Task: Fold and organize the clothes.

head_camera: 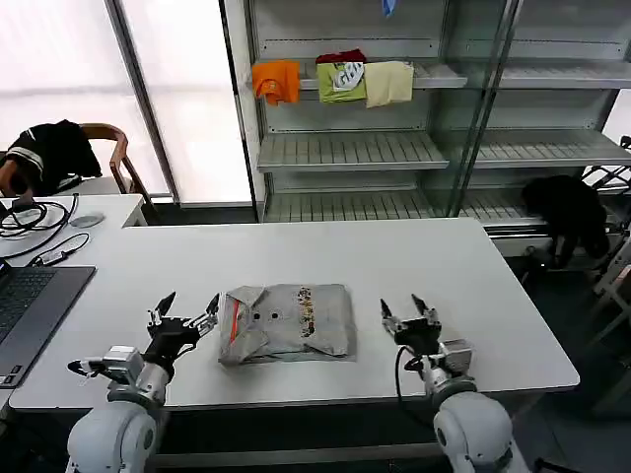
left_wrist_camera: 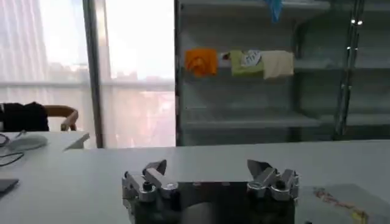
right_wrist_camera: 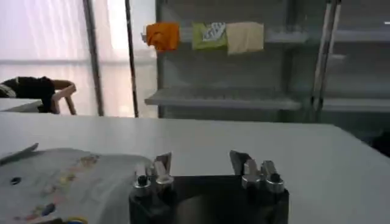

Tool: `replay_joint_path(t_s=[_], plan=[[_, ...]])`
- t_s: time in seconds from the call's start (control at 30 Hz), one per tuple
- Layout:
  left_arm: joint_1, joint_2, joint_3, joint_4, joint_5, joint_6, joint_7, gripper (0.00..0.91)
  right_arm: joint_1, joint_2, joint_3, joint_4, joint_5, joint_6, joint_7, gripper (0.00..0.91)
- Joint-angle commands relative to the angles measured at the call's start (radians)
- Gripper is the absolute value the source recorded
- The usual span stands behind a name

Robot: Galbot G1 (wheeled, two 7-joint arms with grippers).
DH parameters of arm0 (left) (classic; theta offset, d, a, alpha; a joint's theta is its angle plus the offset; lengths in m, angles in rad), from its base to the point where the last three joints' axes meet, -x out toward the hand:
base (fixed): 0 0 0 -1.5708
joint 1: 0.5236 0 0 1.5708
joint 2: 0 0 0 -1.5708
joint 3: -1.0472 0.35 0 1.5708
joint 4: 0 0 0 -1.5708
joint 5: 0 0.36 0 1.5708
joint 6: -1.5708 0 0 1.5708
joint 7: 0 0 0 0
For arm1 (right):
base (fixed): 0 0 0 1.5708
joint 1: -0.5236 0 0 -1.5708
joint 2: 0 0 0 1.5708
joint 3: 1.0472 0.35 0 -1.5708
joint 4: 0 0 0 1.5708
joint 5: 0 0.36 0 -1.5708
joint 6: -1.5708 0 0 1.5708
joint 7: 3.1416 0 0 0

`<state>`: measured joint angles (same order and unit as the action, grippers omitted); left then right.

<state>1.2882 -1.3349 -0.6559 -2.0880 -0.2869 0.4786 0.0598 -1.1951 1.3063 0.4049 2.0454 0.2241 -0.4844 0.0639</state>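
The light grey shirt lies folded into a neat rectangle on the white table, collar with orange inner edge toward my left and the multicoloured print on top. My left gripper hovers open just left of the shirt, holding nothing. My right gripper stands open a short way right of the shirt, also holding nothing. In the left wrist view the left gripper faces bare table, with the shirt's edge off to one side. In the right wrist view the right gripper is open beside the shirt.
A laptop and cables lie at the table's left end. Behind stands a shelf rack with folded orange, green and cream garments. A chair with a black garment stands at the back left.
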Motion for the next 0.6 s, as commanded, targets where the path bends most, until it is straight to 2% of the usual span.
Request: replay_joint_path(t_s=[0.03, 0.27, 0.47, 0.6], plan=[[0.019, 0.024, -0.064, 0.049, -0.15, -0.017, 0.024, 0.907, 0.056, -0.069, 0.157, -0.025, -0.041, -0.073, -0.04, 0.907], [-0.017, 0.026, -0.056, 0.061, -0.188, -0.022, 0.026, 0.907, 0.046, -0.093, 0.167, -0.026, -0.06, -0.084, -0.074, 0.907], [-0.029, 0.042, -0.057, 0.055, -0.21, -0.003, 0.029, 0.907, 0.034, -0.125, 0.203, -0.01, -0.036, -0.078, -0.129, 0.907], [-0.043, 0.049, -0.058, 0.058, -0.202, 0.018, 0.027, 0.907, 0.041, -0.109, 0.194, -0.011, -0.027, -0.093, -0.126, 0.907]])
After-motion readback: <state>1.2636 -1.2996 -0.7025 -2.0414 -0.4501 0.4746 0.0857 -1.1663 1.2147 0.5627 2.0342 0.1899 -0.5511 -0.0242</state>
